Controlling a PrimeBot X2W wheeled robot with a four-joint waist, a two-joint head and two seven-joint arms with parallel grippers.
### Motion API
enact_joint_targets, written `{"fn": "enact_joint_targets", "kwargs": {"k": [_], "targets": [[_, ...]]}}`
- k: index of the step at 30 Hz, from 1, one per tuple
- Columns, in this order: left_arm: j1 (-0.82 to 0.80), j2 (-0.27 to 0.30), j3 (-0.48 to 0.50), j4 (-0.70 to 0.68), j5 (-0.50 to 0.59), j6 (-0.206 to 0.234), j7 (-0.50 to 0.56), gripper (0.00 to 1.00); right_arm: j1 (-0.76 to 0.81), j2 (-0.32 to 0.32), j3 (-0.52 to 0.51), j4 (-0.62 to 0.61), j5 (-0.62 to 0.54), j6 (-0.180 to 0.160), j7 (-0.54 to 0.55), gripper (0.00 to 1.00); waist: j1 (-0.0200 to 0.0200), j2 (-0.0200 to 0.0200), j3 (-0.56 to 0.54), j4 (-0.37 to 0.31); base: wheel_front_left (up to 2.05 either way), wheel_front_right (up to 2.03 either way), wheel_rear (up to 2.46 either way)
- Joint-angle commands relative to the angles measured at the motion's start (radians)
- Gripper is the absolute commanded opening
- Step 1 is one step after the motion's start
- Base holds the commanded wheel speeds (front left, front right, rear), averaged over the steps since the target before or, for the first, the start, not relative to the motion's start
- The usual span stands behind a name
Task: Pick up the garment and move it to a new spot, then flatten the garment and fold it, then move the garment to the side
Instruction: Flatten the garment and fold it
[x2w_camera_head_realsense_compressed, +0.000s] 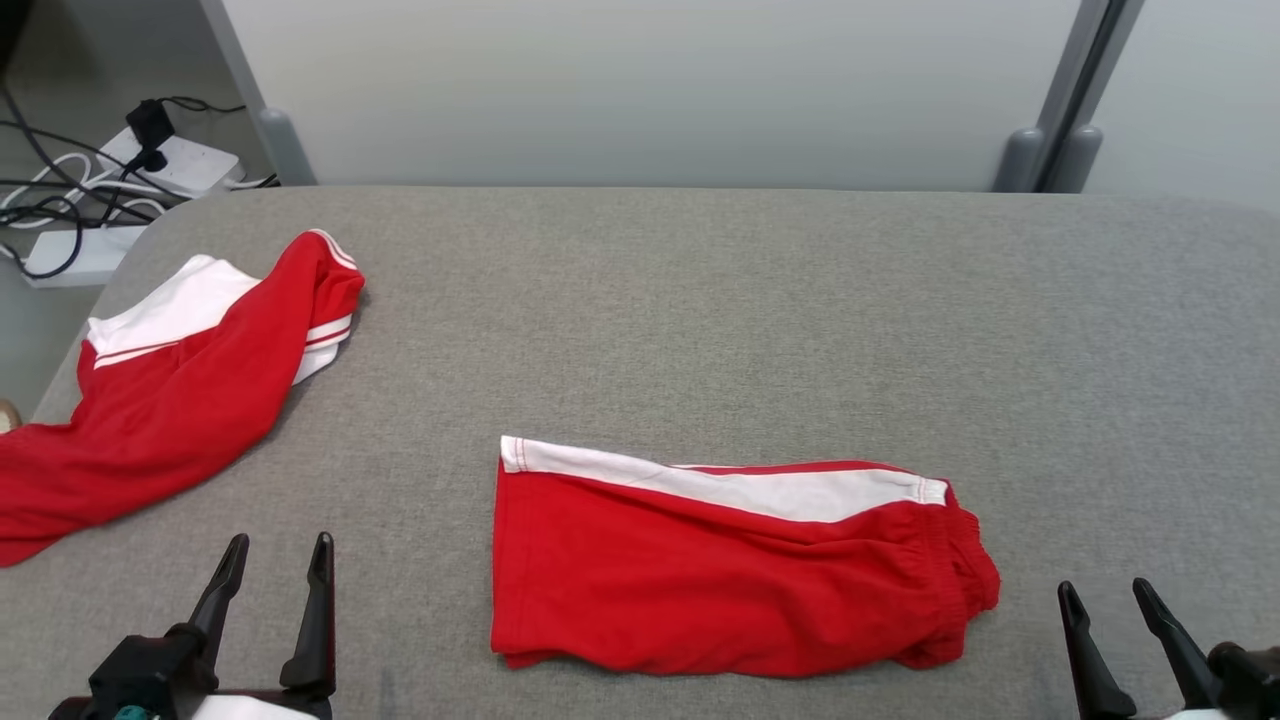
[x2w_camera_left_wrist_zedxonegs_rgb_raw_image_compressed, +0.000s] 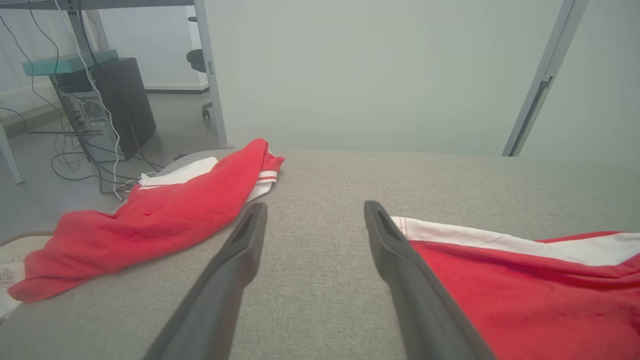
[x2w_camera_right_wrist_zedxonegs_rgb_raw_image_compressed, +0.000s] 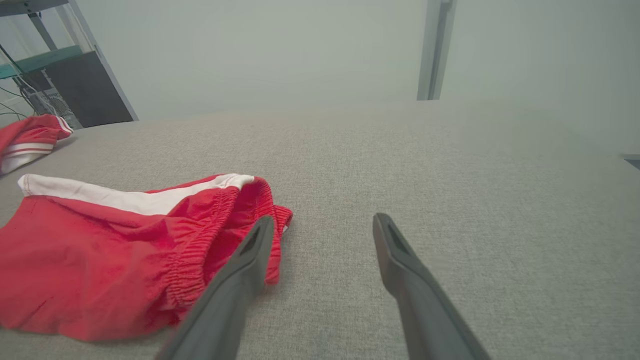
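Note:
A red garment (x2w_camera_head_realsense_compressed: 730, 580) with a white side stripe lies folded flat on the grey table (x2w_camera_head_realsense_compressed: 700, 300), near the front edge at the middle. Its elastic waistband points right. My left gripper (x2w_camera_head_realsense_compressed: 280, 545) stands open at the lower left, apart from the garment's left edge. In the left wrist view the garment (x2w_camera_left_wrist_zedxonegs_rgb_raw_image_compressed: 525, 290) lies just right of the open left gripper (x2w_camera_left_wrist_zedxonegs_rgb_raw_image_compressed: 315, 207). My right gripper (x2w_camera_head_realsense_compressed: 1105, 590) is open at the lower right, just beyond the waistband. In the right wrist view the garment (x2w_camera_right_wrist_zedxonegs_rgb_raw_image_compressed: 100, 260) sits left of the open right gripper (x2w_camera_right_wrist_zedxonegs_rgb_raw_image_compressed: 324, 220). Nothing is held.
A second red and white piece of clothing (x2w_camera_head_realsense_compressed: 170, 400) lies crumpled at the table's left edge, partly hanging over it. Power strips and cables (x2w_camera_head_realsense_compressed: 170, 160) lie on the floor beyond the back left corner. A computer tower (x2w_camera_left_wrist_zedxonegs_rgb_raw_image_compressed: 115, 105) stands there too.

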Motion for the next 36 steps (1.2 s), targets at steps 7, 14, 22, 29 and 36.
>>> {"fn": "enact_joint_targets", "kwargs": {"k": [7, 14, 22, 29, 36], "targets": [[-0.102, -0.003, 0.025, -0.018, 0.025, -0.017, -0.013, 1.00, -0.139, -0.063, 0.095, 0.103, 0.085, 0.002, 0.073, 1.00, 0.0000, 0.0000, 0.037, 0.054, 0.00, 0.00, 0.00], [-0.129, -0.035, 0.013, 0.002, 0.038, -0.032, -0.013, 1.00, -0.204, -0.078, 0.179, 0.196, 0.168, 0.002, 0.138, 1.00, 0.0000, 0.0000, 0.055, 0.098, 0.00, 0.00, 0.00], [-0.133, -0.056, 0.028, 0.014, 0.052, -0.045, -0.013, 1.00, -0.241, -0.078, 0.272, 0.254, 0.249, 0.002, 0.176, 0.72, 0.0000, 0.0000, 0.066, 0.110, 0.00, 0.00, 0.00], [-0.137, -0.066, 0.043, 0.015, 0.064, -0.052, -0.013, 1.00, -0.272, -0.097, 0.286, 0.285, 0.309, 0.002, 0.176, 0.00, 0.0000, 0.0000, 0.078, 0.098, 0.00, 0.00, 0.00], [-0.138, -0.078, 0.056, 0.016, 0.077, -0.061, -0.013, 1.00, -0.271, -0.149, 0.219, 0.328, 0.362, 0.002, 0.144, 0.00, 0.0000, 0.0000, 0.085, 0.080, 0.00, 0.00, 0.00]]}}
